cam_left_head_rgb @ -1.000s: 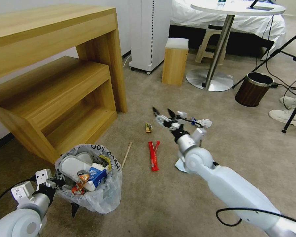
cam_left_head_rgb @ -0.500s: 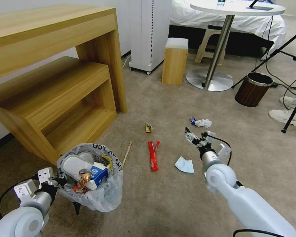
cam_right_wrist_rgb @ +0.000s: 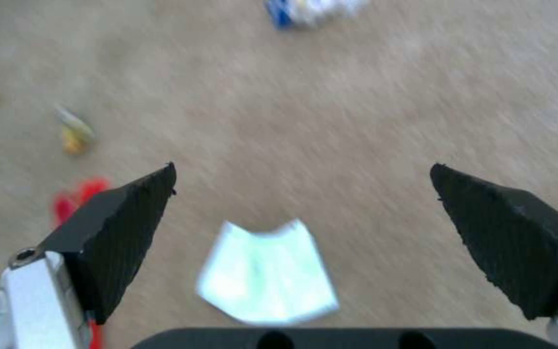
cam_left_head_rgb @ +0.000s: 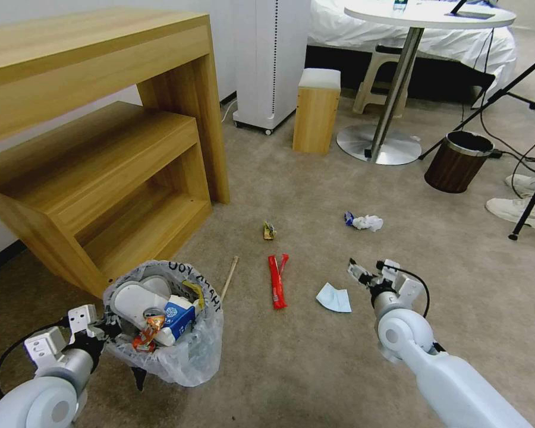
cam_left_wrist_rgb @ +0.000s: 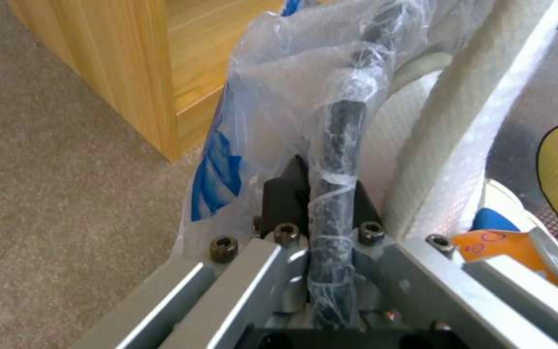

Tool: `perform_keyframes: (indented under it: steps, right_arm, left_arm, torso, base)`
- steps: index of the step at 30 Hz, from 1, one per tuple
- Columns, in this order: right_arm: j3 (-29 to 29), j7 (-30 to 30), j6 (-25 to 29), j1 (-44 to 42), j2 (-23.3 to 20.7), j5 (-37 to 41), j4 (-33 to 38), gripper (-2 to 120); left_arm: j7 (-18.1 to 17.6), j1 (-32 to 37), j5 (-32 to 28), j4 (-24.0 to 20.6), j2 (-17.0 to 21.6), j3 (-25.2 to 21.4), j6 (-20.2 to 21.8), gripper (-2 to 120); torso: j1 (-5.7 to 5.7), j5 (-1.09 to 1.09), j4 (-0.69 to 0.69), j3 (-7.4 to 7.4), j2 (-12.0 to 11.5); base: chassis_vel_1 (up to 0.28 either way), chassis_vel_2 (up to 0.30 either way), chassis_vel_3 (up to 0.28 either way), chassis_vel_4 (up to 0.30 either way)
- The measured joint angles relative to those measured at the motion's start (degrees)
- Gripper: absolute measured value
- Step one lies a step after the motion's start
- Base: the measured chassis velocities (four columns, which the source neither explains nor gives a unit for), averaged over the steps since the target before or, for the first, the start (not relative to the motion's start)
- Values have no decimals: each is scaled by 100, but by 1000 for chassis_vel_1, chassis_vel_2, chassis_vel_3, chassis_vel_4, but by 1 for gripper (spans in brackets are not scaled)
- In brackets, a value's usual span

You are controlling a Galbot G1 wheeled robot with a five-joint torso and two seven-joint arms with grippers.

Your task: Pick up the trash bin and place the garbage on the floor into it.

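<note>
A: Down at lower left of the head view: left gripper (cam_left_head_rgb: 104,329) clamped on the rim of the trash bin (cam_left_head_rgb: 163,324), bag plastic pinched in with it. Confirmed in the left wrist view, fingers (cam_left_wrist_rgb: 282,194) closed either side of the dark rim (cam_left_wrist_rgb: 340,145).

B: Bin contents?

A: White slippers (cam_left_head_rgb: 134,300), blue-white carton (cam_left_head_rgb: 175,315), orange snack packet (cam_left_head_rgb: 145,333) inside. Sits next to the wooden shelf unit (cam_left_head_rgb: 101,160).

B: Right side?

A: Right gripper (cam_left_head_rgb: 368,274) spread wide, holding nothing. Poised over the floor (cam_left_head_rgb: 279,368), just beside the pale blue sheet (cam_left_head_rgb: 333,298). Right wrist view: both fingertips (cam_right_wrist_rgb: 124,228) far apart, sheet (cam_right_wrist_rgb: 266,274) lying between them, lower down on the carpet. No contact visible.

B: Remaining litter?

A: Red wrapper (cam_left_head_rgb: 276,279) left of the sheet, wooden stick (cam_left_head_rgb: 229,278) further left near the bin, small yellowish scrap (cam_left_head_rgb: 268,230) beyond the wrapper, white tissue with a blue bit (cam_left_head_rgb: 365,222) further out ahead of the right gripper. All apart from each other.

B: Other bin?

A: Brown wood-grain bin (cam_left_head_rgb: 459,160) far right, by the round table base (cam_left_head_rgb: 379,144).
</note>
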Motion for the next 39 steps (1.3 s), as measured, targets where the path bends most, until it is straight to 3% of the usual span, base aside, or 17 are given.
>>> perform_keyframes:
  steps: [6,24,27,34,39]
  right_arm:
    - [79,120,-478,-196,30,-108,-144,100]
    - [-232,-567,-594,145,126,-363,-1148,100]
    - [-384,-898,-376,298,114,-482,-1427,100]
    - [-885,-2423,1018,671,95,-1192,-2288,99]
    - [-1021,-2692,1366,877,204,-1318,-2765,96]
  left_arm:
    - [21,3,16,-20,-24,2,-9,0]
    - [70,170,127,-119,-107,-25,-33,0]
    - [91,207,143,-143,-118,-34,-53,0]
    - [102,297,158,-223,-162,-73,-73,0]
    - [111,353,162,-239,-154,-110,-92,0]
  torso:
    - [0,0,0,0,0]
    - [0,0,-1,0,0]
    - [0,1,0,0,0]
    - [0,0,0,0,0]
    - [0,1,0,0,0]
  base:
    - [0,0,0,0]
    - [0,0,0,0]
    - [0,0,0,0]
    - [0,0,0,0]
    - [0,0,0,0]
